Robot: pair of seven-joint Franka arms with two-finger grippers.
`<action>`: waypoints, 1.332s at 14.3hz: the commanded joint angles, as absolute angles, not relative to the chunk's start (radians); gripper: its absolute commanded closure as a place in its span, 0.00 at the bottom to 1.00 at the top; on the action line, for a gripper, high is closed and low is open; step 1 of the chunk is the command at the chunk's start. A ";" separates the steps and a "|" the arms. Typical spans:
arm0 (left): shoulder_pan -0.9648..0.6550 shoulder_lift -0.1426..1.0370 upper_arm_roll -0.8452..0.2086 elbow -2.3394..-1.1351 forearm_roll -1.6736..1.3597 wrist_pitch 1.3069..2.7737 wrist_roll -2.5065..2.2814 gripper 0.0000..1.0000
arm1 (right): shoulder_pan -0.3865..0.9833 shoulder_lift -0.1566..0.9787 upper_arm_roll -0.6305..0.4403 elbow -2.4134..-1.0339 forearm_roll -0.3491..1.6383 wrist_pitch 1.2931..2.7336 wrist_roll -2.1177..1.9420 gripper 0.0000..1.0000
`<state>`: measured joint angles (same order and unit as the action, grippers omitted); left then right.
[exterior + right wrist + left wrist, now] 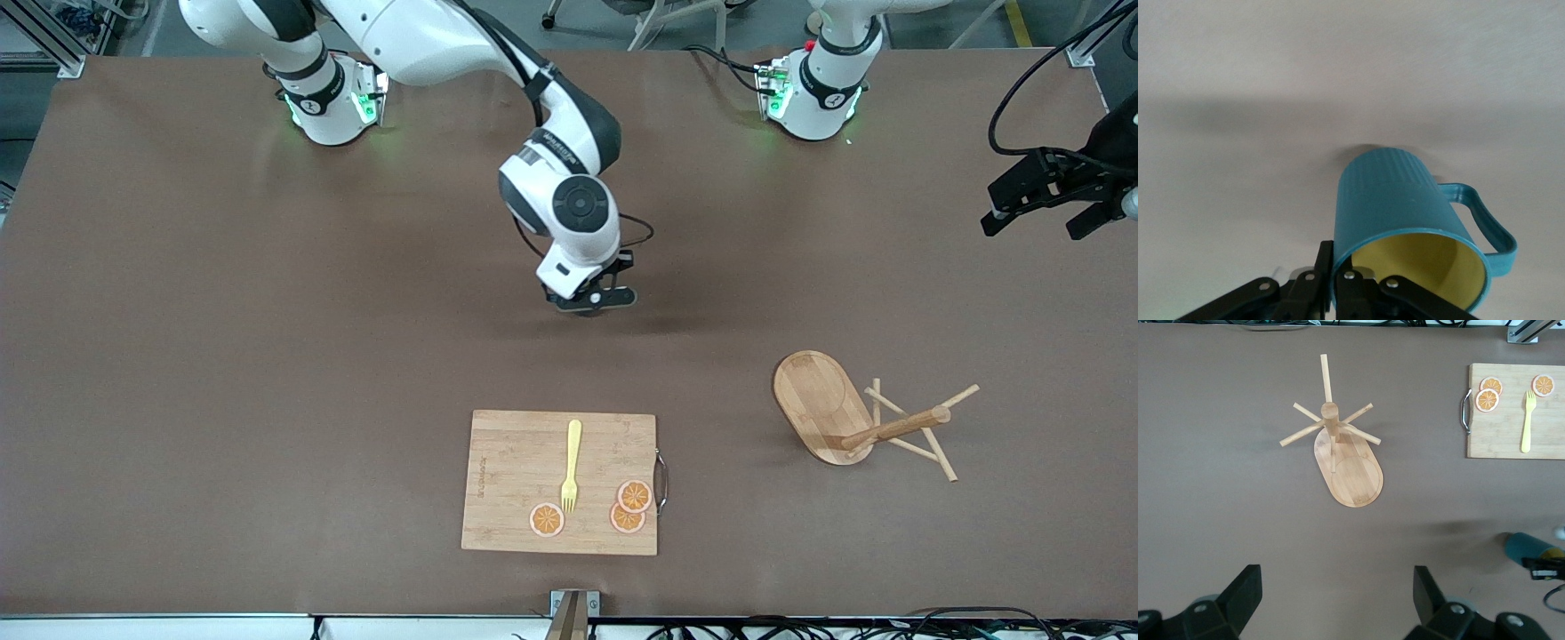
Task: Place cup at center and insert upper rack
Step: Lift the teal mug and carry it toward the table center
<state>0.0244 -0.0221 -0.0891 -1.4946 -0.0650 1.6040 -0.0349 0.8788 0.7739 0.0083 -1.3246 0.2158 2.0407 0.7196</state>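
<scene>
The cup (1395, 200) is teal with a ribbed wall, a yellow inside and a side handle. My right gripper (1336, 267) is shut on its rim, one finger inside and one outside. In the front view the right gripper (593, 300) hangs low over the middle of the table and its hand hides the cup. The cup (1527, 547) also shows in the left wrist view. The upper rack (853, 418), a wooden mug tree, stands upright toward the left arm's end, its oval base (1353, 472) flat on the table. My left gripper (1045, 196) waits open in the air, empty (1337, 577).
A rectangular wooden cutting board (516, 462) with a metal handle lies nearer the front camera than the right gripper. On it are a yellow fork (572, 464) and three orange slices (633, 496). Bare brown tabletop lies between the board and the rack.
</scene>
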 commanded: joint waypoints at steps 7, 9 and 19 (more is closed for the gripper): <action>0.029 -0.031 -0.092 -1.494 -0.060 1.606 -0.035 0.00 | 0.927 0.911 -0.009 -1.141 0.224 2.026 0.834 0.87; 0.031 -0.031 -0.094 -1.494 -0.060 1.606 -0.035 0.00 | 0.917 0.904 -0.012 -1.141 0.219 2.022 0.834 0.00; 0.040 -0.029 -0.069 -1.494 -0.058 1.606 -0.034 0.00 | 0.731 0.665 -0.040 -1.051 0.219 1.631 0.827 0.00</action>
<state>0.0285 -0.0221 -0.0779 -1.4945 -0.0650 1.6039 -0.0349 0.8233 0.7759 -0.0539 -1.0208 0.2153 1.7051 0.8238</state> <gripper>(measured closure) 0.000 0.000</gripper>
